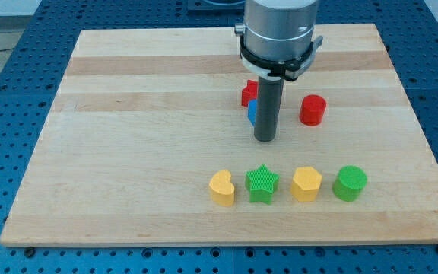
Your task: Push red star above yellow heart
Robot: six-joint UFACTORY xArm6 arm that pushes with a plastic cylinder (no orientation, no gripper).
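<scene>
1. A light wooden board (128,152) is seen lying on a blue perforated table surface (6,91), and all the blocks are placed on the board.
2. The arm is seen entering from the view's top as a grey cylindrical housing (278,30), from which a straight dark rod (267,106) is extended downward.
3. My tip (265,140) is found near the middle of the board, just below and to the view's right of two small blocks.
4. No gripper is carried by the arm, so nothing is grasped or clenched; only the bare rod is presented to the blocks.
5. The red star-shaped block (249,93) is seen just to the view's left of the rod and is partly hidden by it; whether it is touched by the rod cannot be told.
6. A blue block (252,112) is seen directly under the red star, also partly covered by the rod, and its shape cannot be made out.
7. A red cylinder block (312,109) is placed to the view's right of the rod, apart from it.
8. A row of four blocks is laid near the view's bottom: the yellow heart-shaped block (222,187), a green star-shaped block (262,183), a yellow hexagon-like block (306,183) and a green cylinder block (350,183).
9. The red star is located higher in the view than the yellow heart and somewhat to its right, well apart from it.
</scene>
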